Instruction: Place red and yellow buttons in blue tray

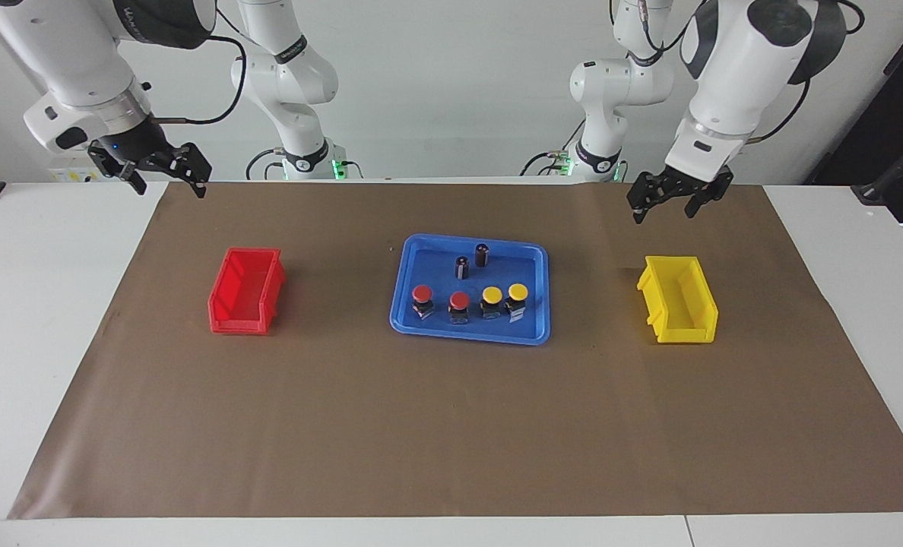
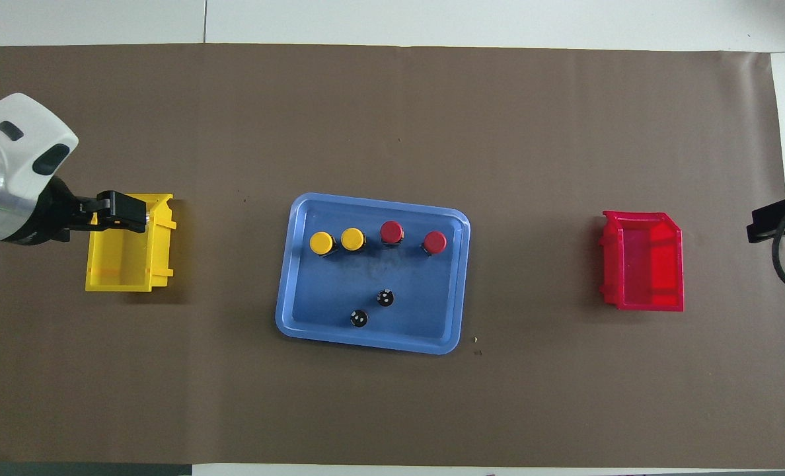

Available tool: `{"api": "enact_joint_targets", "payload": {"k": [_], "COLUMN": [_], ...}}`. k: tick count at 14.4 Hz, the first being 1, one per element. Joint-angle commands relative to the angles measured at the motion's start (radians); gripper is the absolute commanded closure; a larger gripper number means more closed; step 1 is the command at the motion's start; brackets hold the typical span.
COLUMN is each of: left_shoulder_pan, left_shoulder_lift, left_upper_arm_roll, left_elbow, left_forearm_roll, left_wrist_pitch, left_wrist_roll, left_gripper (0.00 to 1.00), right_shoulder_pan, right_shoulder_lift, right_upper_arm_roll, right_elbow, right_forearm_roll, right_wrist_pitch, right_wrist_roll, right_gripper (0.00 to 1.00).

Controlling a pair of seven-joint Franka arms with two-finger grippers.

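Note:
The blue tray (image 1: 470,334) lies mid-table, also in the overhead view (image 2: 366,340). In it stand two red buttons (image 1: 422,295) (image 1: 460,301) and two yellow buttons (image 1: 492,295) (image 1: 518,291) in a row; from overhead the yellow ones (image 2: 320,242) (image 2: 352,238) and the red ones (image 2: 391,232) (image 2: 435,242) show too. My left gripper (image 1: 672,203) is open and empty, raised over the mat by the yellow bin. My right gripper (image 1: 170,181) is open and empty, waiting raised at its own end of the table (image 2: 772,221).
Two dark capless cylinders (image 1: 462,267) (image 1: 482,254) stand in the tray, nearer to the robots than the buttons. A yellow bin (image 1: 679,308) sits toward the left arm's end, a red bin (image 1: 246,292) toward the right arm's end. Brown mat (image 1: 451,425) covers the table.

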Motion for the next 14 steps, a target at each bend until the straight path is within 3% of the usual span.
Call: {"api": "enact_joint_targets", "payload": {"k": [1, 6, 14], "left_shoulder_pan": [0.052, 0.065, 0.13], "left_shoulder_lift": [0.01, -0.035, -0.035], "left_upper_arm_roll": [-0.008, -0.008, 0.004], "left_elbow": [0.047, 0.06, 0.043], "left_forearm_roll": [-0.01, 0.009, 0.007], "left_wrist_pitch": [-0.062, -0.145, -0.069], "left_wrist_roll": [0.035, 0.142, 0.237], "left_gripper": [0.0, 0.0, 0.0], "right_shoulder_pan": [-0.007, -0.007, -0.007], "right_shoulder_lift": [-0.016, -0.016, -0.016], "right_upper_arm_roll": [0.004, 0.004, 0.004], "right_elbow": [-0.021, -0.021, -0.021], "right_forearm_roll": [0.009, 0.009, 0.009], "right_wrist_pitch": [0.014, 0.014, 0.014], "right_wrist_roll": [-0.009, -0.009, -0.009], "right_gripper": [0.0, 0.0, 0.0]}}
